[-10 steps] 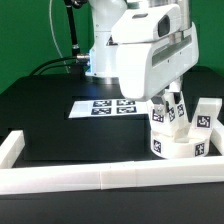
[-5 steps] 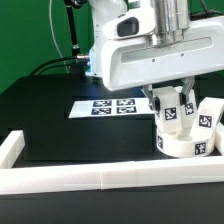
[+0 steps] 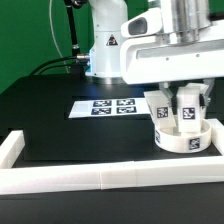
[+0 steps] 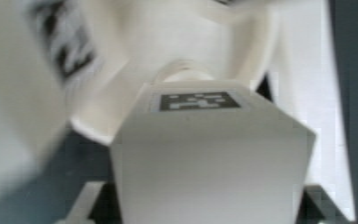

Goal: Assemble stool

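Note:
The round white seat [image 3: 183, 141] stands at the exterior view's right, with tags on its side wall. One white leg [image 3: 160, 106] stands upright at the seat's left side. My gripper [image 3: 186, 104] hangs just over the seat, shut on another tagged leg [image 3: 187, 114] that points down at the seat's top. In the wrist view this held leg [image 4: 202, 150] fills the middle, its tag facing the camera. A dark finger [image 4: 92, 204] shows on each side of it. Part of the seat [image 4: 105, 80] shows beyond the leg's tip.
The marker board [image 3: 104, 106] lies flat on the black table, left of the seat. A long white border rail [image 3: 90, 178] runs along the front, with a corner piece [image 3: 12, 148] at the left. The arm's white body [image 3: 110, 45] stands behind.
My gripper has carried the held leg toward the exterior view's right. It now hangs over the middle of the seat and covers the right-hand leg seen earlier.

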You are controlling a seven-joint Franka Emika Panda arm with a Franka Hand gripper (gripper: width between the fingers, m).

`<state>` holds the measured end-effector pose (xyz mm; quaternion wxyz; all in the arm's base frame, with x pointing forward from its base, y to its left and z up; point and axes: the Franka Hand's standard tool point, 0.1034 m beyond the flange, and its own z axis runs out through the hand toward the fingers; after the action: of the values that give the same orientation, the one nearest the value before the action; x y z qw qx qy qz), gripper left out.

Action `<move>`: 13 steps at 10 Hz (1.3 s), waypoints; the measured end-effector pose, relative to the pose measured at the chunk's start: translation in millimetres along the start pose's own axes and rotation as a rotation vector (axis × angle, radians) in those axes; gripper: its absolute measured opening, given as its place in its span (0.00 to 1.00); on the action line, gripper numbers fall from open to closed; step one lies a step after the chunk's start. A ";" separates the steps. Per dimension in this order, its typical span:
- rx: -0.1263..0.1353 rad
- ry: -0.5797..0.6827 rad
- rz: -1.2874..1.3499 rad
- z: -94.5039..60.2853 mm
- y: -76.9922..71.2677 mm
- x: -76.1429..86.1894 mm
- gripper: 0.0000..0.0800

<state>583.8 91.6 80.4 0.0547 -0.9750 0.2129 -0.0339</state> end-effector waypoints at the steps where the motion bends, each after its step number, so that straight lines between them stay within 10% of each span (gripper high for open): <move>1: 0.003 -0.001 0.048 0.0 0.4 0.3 0.42; 13: 0.053 -0.046 1.142 9.3 -30.0 -19.3 0.42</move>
<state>579.5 127.7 74.0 0.0932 -0.7042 0.7036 0.0168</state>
